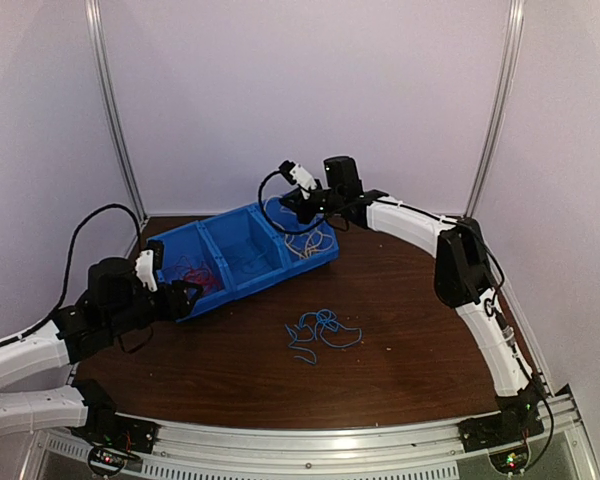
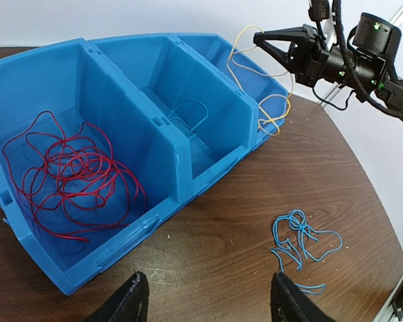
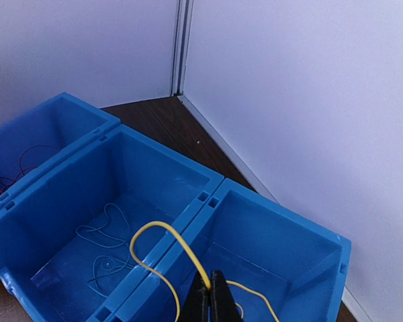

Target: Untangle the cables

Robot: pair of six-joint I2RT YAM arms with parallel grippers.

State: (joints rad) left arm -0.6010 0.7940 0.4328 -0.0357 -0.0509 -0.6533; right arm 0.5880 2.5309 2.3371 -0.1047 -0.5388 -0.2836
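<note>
The right jaws are clenched on the yellow cable [image 3: 158,225], held high above the end compartment of the blue bin [image 3: 282,231]. One loop rises just in front of them and the rest hangs down below them toward that compartment. I cannot tell if the lowest loops lie inside it or over its outer wall. The left jaws are released and hold nothing; they hover over the bench [image 2: 221,221] just before the near wall of the bin. Ahead of the left jaws and to their left, the red cable [image 2: 67,174] lies in a loose heap in the first compartment. The middle compartment, between the two pairs of jaws, holds only a thin pale wire [image 2: 188,101]. To the right of the left jaws, on the open bench, the blue cable [image 2: 299,235] lies in a small knot, apart from the bin. I judge that the step in hand is putting the yellow cable into its own compartment. The next move, I think, calls for lowering the right jaws until the whole cable is inside before they release it, with care that no loop catches on the divider. There is good room over the bench near the blue cable. Beyond the right jaws the corner of the white walls [image 3: 289,100] is near, so room there is small.
</note>
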